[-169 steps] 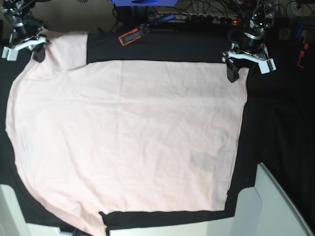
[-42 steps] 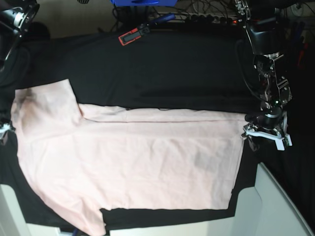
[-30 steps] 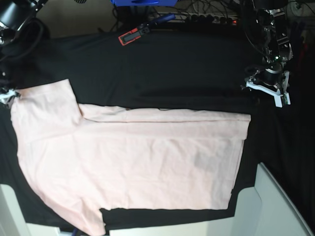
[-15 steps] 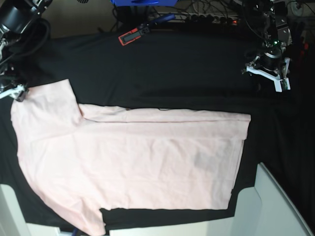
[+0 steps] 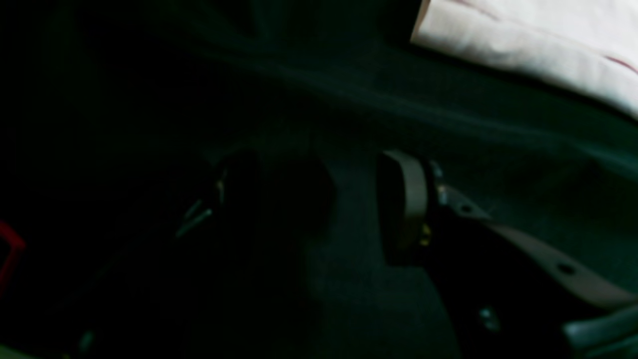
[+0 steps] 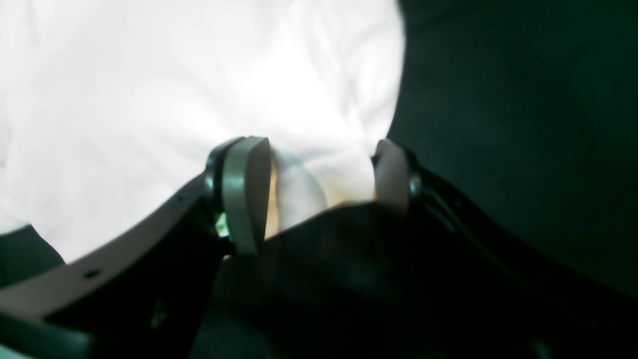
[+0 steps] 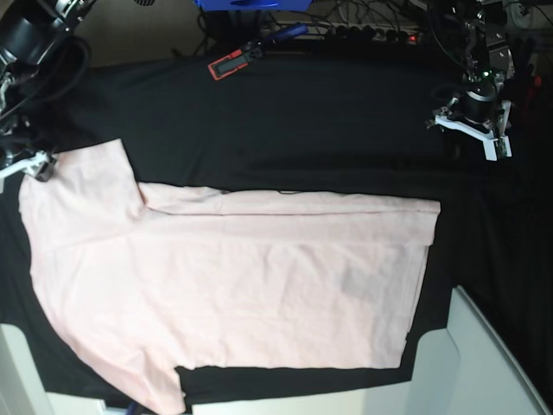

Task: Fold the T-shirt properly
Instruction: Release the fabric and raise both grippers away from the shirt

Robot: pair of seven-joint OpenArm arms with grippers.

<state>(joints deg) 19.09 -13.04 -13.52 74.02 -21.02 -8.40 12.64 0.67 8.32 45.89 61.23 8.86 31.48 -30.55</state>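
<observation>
- One fold looks done: T-shirt [image 7: 225, 285] top edge is turned down.
- More folds are left.
- Left gripper [image 7: 471, 130], upper right, jaws apart, empty.
- Right gripper [image 6: 319, 184], upper left, jaws apart over the sleeve.

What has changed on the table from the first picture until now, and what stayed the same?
The far edge of the T-shirt was folded toward the near side, baring more of the black table cover. The left gripper drew back to the far side; the right gripper now stands open over the sleeve. The near hem and the red tool stayed put.
</observation>
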